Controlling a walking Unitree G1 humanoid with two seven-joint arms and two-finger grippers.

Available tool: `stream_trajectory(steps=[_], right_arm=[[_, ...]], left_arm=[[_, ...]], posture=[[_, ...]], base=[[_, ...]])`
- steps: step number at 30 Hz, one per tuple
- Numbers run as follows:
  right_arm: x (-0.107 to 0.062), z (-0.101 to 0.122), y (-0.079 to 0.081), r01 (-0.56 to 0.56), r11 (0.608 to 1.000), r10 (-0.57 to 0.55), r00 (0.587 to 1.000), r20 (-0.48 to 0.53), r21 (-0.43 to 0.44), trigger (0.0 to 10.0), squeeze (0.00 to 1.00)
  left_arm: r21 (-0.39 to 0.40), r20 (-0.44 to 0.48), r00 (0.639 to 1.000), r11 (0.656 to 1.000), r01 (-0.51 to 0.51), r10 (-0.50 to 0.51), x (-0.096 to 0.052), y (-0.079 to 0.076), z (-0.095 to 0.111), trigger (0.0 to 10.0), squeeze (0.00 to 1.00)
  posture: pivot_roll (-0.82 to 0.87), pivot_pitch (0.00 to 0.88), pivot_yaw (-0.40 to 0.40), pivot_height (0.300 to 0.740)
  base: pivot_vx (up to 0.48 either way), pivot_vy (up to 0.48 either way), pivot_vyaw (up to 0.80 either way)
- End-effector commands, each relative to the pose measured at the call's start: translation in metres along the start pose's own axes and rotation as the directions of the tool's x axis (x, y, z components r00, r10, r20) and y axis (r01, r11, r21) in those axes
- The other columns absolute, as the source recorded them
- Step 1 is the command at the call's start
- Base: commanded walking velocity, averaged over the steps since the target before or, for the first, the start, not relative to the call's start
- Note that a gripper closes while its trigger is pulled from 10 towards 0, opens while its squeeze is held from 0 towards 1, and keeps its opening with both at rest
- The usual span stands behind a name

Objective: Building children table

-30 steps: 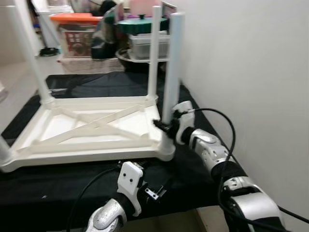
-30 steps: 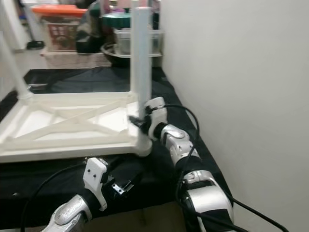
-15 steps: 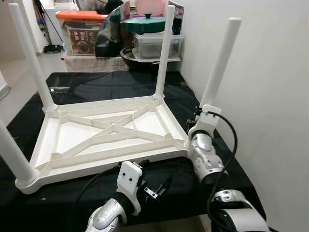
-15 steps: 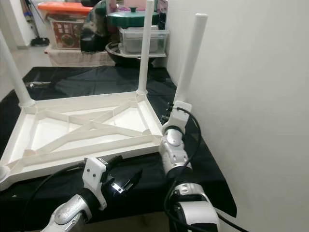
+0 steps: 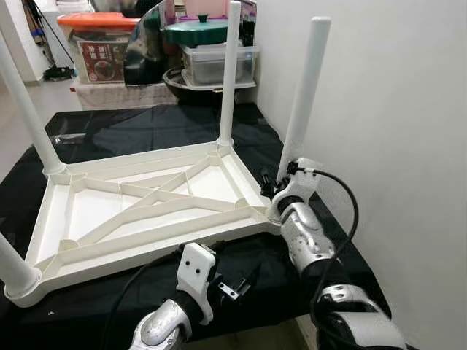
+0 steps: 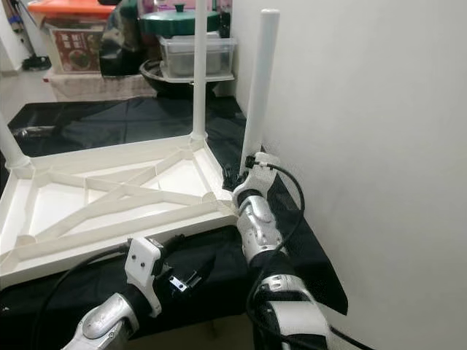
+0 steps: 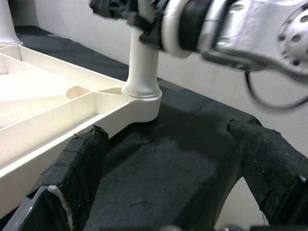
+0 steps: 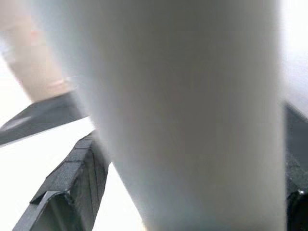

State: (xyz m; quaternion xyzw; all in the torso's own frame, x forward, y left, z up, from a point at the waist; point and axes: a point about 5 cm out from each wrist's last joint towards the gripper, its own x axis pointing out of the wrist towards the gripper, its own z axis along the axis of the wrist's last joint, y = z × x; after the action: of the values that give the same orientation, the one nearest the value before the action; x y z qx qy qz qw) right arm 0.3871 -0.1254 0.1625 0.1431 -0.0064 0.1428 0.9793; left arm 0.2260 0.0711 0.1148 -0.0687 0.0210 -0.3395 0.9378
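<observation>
- Black cloth (image 5: 146, 131) spread over the work surface, running right up beside the white wall (image 5: 394, 109).
- White children's table (image 5: 146, 208) lying upside down on that cloth, ribbed underside facing up, long axis running left-right across the robot's front with the left end swung a bit nearer.
- Four legs pointing up: far left leg (image 5: 25, 109), far right leg (image 5: 229, 73), near left leg (image 5: 11, 266) mostly cut off by the frame edge, and near right leg (image 5: 303, 98) next to the wall, leaning slightly toward the wall at the top rather than dead vertical.
- Clutter behind the cloth: orange-lidded storage box (image 5: 98, 44), clear container (image 5: 215, 62) with a green pot lid (image 5: 195, 29) sitting on top.
- Right gripper (image 5: 271, 191) down at the foot of the near right leg, just above its socket at the table's corner; wrist view packed with the blurry white leg between the black fingers (image 8: 72, 168), so closed around the leg.
- Left gripper (image 5: 244, 281) hovering low over the cloth in front of the table's near edge, holding nothing, fingers (image 7: 79, 163) spread wide apart, pointed at that same corner socket.
</observation>
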Motion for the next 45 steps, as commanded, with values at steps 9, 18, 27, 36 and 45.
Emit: stream_trajectory(steps=[9,18,27,36,45], right_arm=[[-0.024,0.001,0.025,-0.746,0.666,0.727,0.639,-0.249,0.030,10.0,0.00],[-0.027,0.004,0.044,-0.905,0.410,0.876,0.356,-0.327,0.112,10.0,0.00],[-0.022,-0.003,0.045,-0.886,0.463,0.830,0.418,-0.370,0.036,0.0,0.00],[-0.003,-0.003,0.025,-0.610,0.784,0.556,0.773,-0.304,-0.118,0.0,0.00],[0.000,0.003,-0.038,0.366,0.924,-0.378,0.918,-0.121,-0.114,0.0,0.00]], left_arm=[[0.001,-0.008,1.000,1.000,0.006,-0.006,0.000,0.000,-0.002,10.0,0.00],[0.012,-0.009,1.000,1.000,0.001,-0.001,0.000,0.002,-0.001,10.0,0.00],[0.011,-0.010,1.000,1.000,0.001,-0.001,-0.001,0.002,-0.001,10.0,0.00],[0.005,-0.008,1.000,1.000,0.001,-0.001,-0.001,0.001,-0.001,10.0,0.00],[0.001,-0.010,1.000,1.000,0.004,-0.004,0.000,0.001,-0.001,10.0,0.00]], posture=[[0.04,0.000,-0.042,0.740],[0.06,0.000,-0.044,0.740],[0.07,0.000,-0.045,0.740],[0.06,0.000,-0.044,0.740],[0.06,0.000,-0.043,0.740]], base=[[0.000,0.000,0.00],[0.000,0.000,0.00],[0.000,0.000,0.00],[0.000,0.000,0.00],[0.000,0.000,0.00]])
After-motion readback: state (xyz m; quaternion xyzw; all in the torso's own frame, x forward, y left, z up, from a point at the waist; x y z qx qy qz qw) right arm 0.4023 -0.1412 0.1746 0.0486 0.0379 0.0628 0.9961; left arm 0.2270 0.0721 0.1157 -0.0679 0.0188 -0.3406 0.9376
